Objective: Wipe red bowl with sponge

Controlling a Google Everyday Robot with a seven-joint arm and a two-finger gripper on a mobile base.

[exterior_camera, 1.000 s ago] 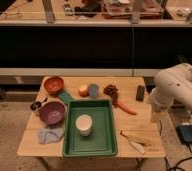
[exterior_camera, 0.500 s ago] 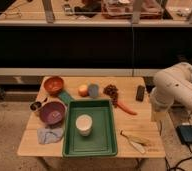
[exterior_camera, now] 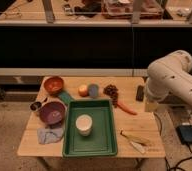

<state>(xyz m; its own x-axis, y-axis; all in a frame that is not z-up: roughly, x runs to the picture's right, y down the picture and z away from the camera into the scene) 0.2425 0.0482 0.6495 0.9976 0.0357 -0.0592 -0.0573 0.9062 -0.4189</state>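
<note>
Camera view has the wiping not yet begun: the step in hand is the reach for the sponge [exterior_camera: 65, 96], which lies flat on the table just off the green tray's [exterior_camera: 89, 145] far left corner. The red bowl [exterior_camera: 54, 85] stands a little beyond that same corner, farther back and left; whether it touches the sponge I cannot tell. The purple bowl [exterior_camera: 52, 112] sits just left of the tray. The gripper [exterior_camera: 150, 104] hangs at the low end of the white arm [exterior_camera: 171, 80], well off to the right of the tray, past the carrot [exterior_camera: 125, 109]; its jaws stand wide and hold nothing. Next, I judge, it must cross over the tray, clearing the white cup [exterior_camera: 83, 124] that stands in it, and come down with the jaws set across the sponge's narrow side
</note>
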